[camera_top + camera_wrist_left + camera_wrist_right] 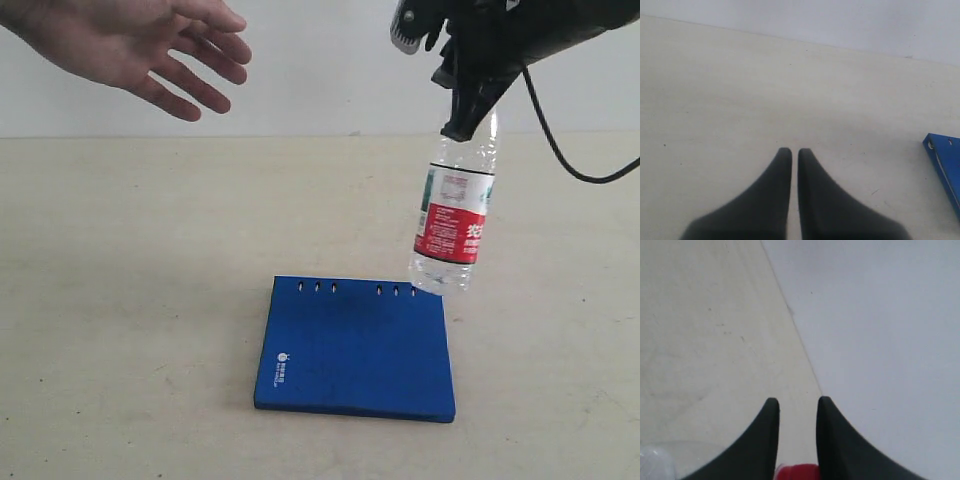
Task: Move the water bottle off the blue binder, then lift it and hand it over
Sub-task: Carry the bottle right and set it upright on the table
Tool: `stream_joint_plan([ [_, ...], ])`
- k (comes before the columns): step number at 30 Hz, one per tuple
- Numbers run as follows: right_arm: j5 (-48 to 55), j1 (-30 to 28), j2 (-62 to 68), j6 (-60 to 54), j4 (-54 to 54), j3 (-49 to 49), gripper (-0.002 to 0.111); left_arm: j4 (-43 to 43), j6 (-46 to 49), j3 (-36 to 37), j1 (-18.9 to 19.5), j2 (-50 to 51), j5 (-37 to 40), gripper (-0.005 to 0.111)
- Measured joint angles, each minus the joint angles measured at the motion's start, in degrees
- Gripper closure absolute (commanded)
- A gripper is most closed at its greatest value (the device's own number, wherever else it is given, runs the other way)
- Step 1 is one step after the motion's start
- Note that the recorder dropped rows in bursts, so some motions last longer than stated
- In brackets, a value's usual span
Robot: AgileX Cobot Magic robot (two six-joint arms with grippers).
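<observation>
The water bottle (455, 215) hangs in the air, slightly tilted, above the far right corner of the blue binder (355, 347). My right gripper (470, 108) is shut on its neck; the red cap (797, 472) shows between the fingers deep in the jaws in the right wrist view. The binder lies flat on the table with its ring holes along the far edge. Its corner (946, 167) shows in the left wrist view. My left gripper (795, 152) is shut on nothing, well above bare table, and is out of the exterior view.
An open human hand (140, 45) reaches in at the upper left, palm up. A black cable (560, 150) trails from the right arm. The beige table (130, 300) meets a pale wall at the back.
</observation>
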Motion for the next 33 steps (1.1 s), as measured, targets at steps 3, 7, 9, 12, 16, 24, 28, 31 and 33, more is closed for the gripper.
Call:
stream_joint_plan([
  [3,0.1,-1.8,0.0,0.0,-5.4,0.0,0.108,0.0,0.0,0.0,0.0,0.0,0.0,0.102],
  [7,0.1,-9.7,0.0,2.8,-7.7,0.0,0.108,0.0,0.0,0.0,0.0,0.0,0.0,0.102],
  [9,-1.3,-12.5,0.0,7.8,-8.0,0.0,0.108,0.0,0.0,0.0,0.0,0.0,0.0,0.102],
  [12,-4.2,-16.4,0.0,19.5,-8.2,0.0,0.108,0.0,0.0,0.0,0.0,0.0,0.0,0.102],
  [16,-5.1,-17.2,0.0,14.9,-8.8,0.0,0.108,0.0,0.0,0.0,0.0,0.0,0.0,0.102],
  [24,-6.0,-17.2,0.2,-4.6,-9.4,0.0,0.108,0.0,0.0,0.0,0.0,0.0,0.0,0.102],
  [28,-6.0,-17.2,0.9,-2.3,-8.0,0.0,0.108,0.0,0.0,0.0,0.0,0.0,0.0,0.102],
  [31,-6.5,-17.2,1.0,4.3,-6.2,0.0,0.108,0.0,0.0,0.0,0.0,0.0,0.0,0.102],
  [33,-9.3,-17.2,1.0,10.4,-5.1,0.0,0.108,0.0,0.0,0.0,0.0,0.0,0.0,0.102],
])
